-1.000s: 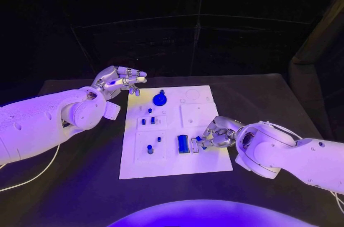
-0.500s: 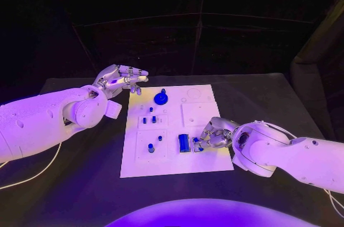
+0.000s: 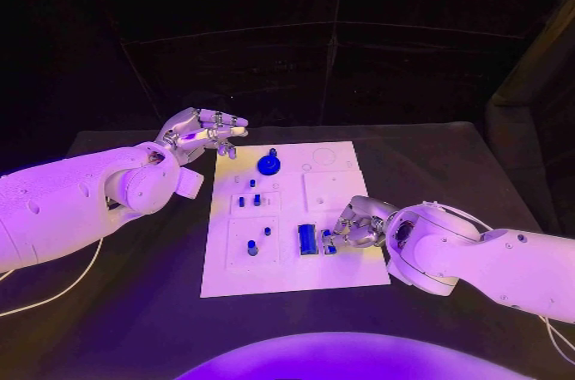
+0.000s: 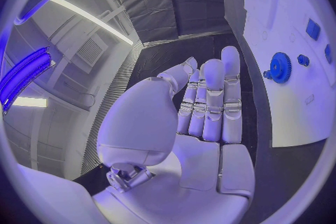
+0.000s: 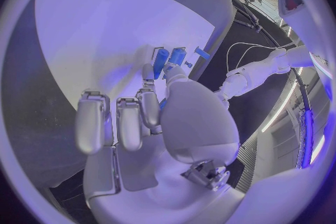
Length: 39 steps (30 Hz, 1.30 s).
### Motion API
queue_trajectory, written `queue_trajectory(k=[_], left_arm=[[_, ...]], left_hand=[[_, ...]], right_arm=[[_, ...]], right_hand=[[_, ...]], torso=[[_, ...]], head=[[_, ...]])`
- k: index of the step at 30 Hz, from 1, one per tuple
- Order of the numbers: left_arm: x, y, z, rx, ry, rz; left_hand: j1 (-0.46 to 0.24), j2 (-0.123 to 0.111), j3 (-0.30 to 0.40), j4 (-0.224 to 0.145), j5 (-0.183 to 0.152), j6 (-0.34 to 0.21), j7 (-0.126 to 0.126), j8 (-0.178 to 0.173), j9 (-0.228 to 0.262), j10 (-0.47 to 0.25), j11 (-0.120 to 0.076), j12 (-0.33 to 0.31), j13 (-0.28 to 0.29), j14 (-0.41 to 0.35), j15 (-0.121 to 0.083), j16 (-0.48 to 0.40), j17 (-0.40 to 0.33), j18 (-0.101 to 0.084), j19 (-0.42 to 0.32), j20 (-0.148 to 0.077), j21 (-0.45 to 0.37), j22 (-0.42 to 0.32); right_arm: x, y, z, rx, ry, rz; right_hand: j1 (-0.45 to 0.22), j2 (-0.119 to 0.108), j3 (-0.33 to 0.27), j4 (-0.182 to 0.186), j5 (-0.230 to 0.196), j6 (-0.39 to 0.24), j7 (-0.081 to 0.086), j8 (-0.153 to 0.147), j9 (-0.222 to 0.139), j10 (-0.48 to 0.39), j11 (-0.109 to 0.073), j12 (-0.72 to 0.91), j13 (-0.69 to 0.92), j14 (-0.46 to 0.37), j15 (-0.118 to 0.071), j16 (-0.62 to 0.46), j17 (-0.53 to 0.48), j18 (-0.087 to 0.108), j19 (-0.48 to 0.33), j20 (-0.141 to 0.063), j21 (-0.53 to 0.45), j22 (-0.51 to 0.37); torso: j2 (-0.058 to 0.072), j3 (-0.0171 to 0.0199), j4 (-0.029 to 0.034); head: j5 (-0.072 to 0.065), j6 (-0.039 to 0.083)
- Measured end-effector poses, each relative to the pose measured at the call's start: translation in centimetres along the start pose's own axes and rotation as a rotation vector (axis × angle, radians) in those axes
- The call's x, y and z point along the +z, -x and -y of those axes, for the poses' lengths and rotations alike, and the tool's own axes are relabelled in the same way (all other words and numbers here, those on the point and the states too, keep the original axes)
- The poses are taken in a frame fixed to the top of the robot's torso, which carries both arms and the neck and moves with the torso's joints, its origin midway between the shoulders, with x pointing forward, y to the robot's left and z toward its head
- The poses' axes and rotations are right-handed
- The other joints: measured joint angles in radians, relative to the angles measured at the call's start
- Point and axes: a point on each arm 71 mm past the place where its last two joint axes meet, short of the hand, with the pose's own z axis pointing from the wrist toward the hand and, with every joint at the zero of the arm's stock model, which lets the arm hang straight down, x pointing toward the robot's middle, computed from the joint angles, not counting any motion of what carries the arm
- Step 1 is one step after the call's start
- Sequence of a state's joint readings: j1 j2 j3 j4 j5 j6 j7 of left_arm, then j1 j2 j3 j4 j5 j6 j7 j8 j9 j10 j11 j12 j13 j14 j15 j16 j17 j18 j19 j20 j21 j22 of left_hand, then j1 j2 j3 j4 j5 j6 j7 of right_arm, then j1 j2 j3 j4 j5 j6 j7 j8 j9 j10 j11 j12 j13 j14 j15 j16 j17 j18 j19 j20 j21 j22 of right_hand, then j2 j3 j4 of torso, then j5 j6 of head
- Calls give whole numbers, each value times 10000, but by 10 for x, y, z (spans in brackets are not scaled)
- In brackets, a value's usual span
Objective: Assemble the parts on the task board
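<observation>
Two white arms reached over the black surface (image 3: 455, 160), with the white task board (image 3: 341, 272) lying between them in the middle. The left robot hand (image 3: 198, 133) hovered above the surface just beside the board's far left corner, apart from the board, its fingers (image 4: 213, 98) extended side by side and holding nothing; its wrist view showed the palm bare. The right robot hand (image 3: 355, 222) was low over the near right part of the board, its fingers (image 5: 147, 106) bent down toward a small blue part (image 3: 327, 242) that sat just beside an upright blue block (image 3: 307, 239). Whether that hand pinched the small part or merely touched it could not be told, since the thumb hid the contact in the right wrist view, where two blue pieces (image 5: 168, 59) showed just beyond the fingertips. Farther up the board, a round blue gear (image 3: 268, 164) sat near the far edge, close to the left hand but not touched by it. Several small blue pegs (image 3: 248, 201) stood in the left column of the board, with one more blue peg (image 3: 252, 248) nearer the robot.
</observation>
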State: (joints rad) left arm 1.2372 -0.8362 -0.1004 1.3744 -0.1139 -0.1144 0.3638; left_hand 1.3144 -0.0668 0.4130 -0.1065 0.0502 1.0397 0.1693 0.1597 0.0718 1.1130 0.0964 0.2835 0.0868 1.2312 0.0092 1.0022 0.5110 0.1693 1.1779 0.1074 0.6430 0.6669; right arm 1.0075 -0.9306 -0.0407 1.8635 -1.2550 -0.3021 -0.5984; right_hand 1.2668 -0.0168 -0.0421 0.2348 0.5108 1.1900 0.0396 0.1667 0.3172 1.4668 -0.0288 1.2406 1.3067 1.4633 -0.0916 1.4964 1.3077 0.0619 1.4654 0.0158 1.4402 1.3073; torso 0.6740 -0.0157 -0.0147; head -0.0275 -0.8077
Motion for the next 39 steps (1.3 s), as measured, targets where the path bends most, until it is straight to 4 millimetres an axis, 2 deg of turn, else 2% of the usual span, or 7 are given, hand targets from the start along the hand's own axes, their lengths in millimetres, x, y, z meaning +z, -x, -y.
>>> queue_trajectory(k=[7, 13, 18, 23, 25, 37, 39], left_arm=[[0, 0, 0, -1, 2, 0], [0, 0, 0, -2, 2, -3], [0, 0, 0, -2, 3, -4], [0, 0, 0, -3, 4, -7], [0, 0, 0, -4, 4, -11], [0, 0, 0, -1, 9, -3], [0, 1, 0, 1, 10, 1]], left_hand=[[0, 0, 0, 0, 0, 0, 0, 0, 0, 0, 0, 0, 0, 0, 0, 0, 1, 0, 0, 0, 0, 1], [0, 0, 0, 0, 0, 0, 0, 0, 0, 0, 0, 0, 0, 0, 0, 0, 1, 1, 0, 0, 0, 1], [0, 0, 0, 0, 0, 0, 0, 0, 0, 0, 0, 0, 0, 0, 0, 0, 1, 0, 0, 0, 0, 1], [0, 0, 0, 0, 0, 0, 0, 0, 0, 0, 0, 0, 0, 0, 0, 0, 1, 0, 0, 0, 0, 1], [0, 0, 0, 0, 0, 0, 0, 0, 0, 0, 0, 0, 0, 0, 0, 0, 1, 1, 0, 0, 0, 1], [0, 0, 0, 0, 0, 0, 0, 0, 0, 0, 0, -1, -1, 0, 0, 0, 2, -1, 0, 0, 0, 1], [0, 0, 0, 0, 0, 0, 0, 0, 0, 0, 0, -1, -1, 0, 0, 0, 2, 0, 0, 0, 0, 1]], right_arm=[[1, 0, 0, -107, -53, 22], [2, 1, 2, -222, -122, 102], [3, 2, 3, -312, -178, 187], [4, 2, 2, -393, -187, 262], [4, 2, 2, -414, -175, 283], [-4, 5, 6, -436, 158, 207], [-6, 5, 6, -448, 266, 113]], right_hand=[[-82, -48, -80, 81, -59, 121, -19, 74, 59, 9, -9, 138, -6, 35, -35, 0, 0, 0, 0, 0, 0, 0], [-264, -135, -239, 240, -547, 139, -36, 125, 147, 17, -17, 139, 14, 35, -34, 0, -1, 0, -1, 0, 0, 0], [-406, -115, -630, 370, -2132, 116, -14, 184, 254, 18, -18, 82, 11, 35, -34, 0, -2, 1, -1, 1, 0, 0], [-570, -61, -960, 450, -3116, 83, 19, 195, 357, 18, -18, 49, 12, 35, -34, 0, -2, 0, -1, 1, 0, 0], [-658, -55, -1054, 494, -3341, 83, 19, 231, 391, 18, -17, 43, 13, 35, -34, 0, -2, 0, -1, 1, 0, 0], [-662, -72, -1220, 329, -3563, 14, 21, 237, 459, 17, -17, 44, 12, 35, -33, 0, -3, 1, -1, 1, 0, 0], [-556, -178, -1260, 289, -3563, 14, 21, 270, 477, 16, -16, 43, 12, 34, -33, 0, -3, 0, -1, 1, 0, 0]], torso=[[-1, -6, 0], [-1, -6, 1], [-1, -6, 2], [-1, -3, 3], [-1, -2, 3], [-1, 6, 3], [-1, 6, 3]], head=[[-9, -5], [-12, -9], [-12, -9], [-27, -8], [-33, -4], [-50, -11], [-50, -11]])
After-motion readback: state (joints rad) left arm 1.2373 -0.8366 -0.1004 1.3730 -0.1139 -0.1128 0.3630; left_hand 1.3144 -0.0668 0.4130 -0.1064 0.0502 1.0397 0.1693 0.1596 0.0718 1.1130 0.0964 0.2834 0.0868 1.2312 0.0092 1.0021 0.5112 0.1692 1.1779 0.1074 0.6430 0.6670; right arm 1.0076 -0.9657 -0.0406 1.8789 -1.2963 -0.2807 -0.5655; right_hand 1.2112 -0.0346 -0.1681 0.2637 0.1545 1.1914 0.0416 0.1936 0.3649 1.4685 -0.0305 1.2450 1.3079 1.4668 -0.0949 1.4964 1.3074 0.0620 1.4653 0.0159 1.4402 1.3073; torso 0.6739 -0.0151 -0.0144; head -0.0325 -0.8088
